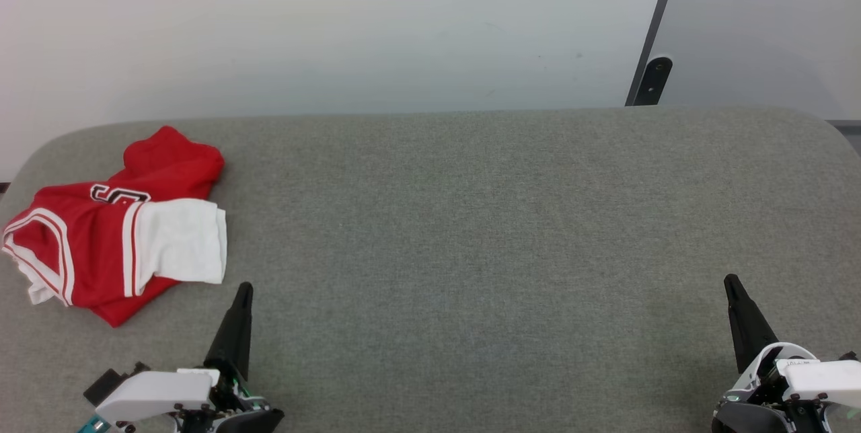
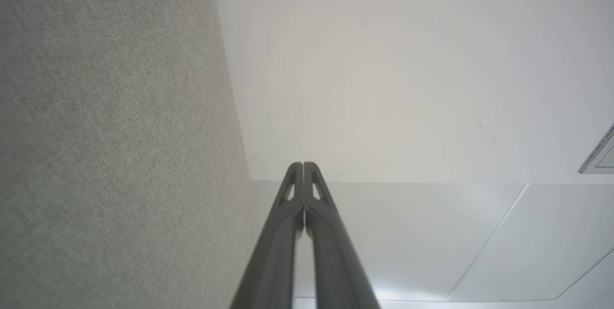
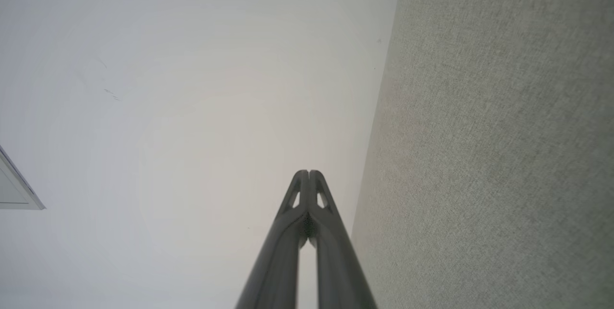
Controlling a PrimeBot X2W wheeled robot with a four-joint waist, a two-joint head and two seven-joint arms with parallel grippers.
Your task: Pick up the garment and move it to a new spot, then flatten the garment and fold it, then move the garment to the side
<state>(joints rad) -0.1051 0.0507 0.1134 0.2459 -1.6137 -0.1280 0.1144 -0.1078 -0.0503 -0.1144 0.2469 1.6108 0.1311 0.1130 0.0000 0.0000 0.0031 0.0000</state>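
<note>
Left gripper (image 1: 245,289): fingers pressed together, empty, low over grey table (image 1: 471,231). Right gripper (image 1: 732,282): likewise, well apart from it. Garment (image 1: 101,245) lies crumpled at the table's left edge. Its black, white-outlined lettering is partly folded under and unreadable.

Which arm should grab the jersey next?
Left. The left claw sits close beside the red jersey at the left end of the grey table; the right claw is at the opposite end. Both shut.
</note>
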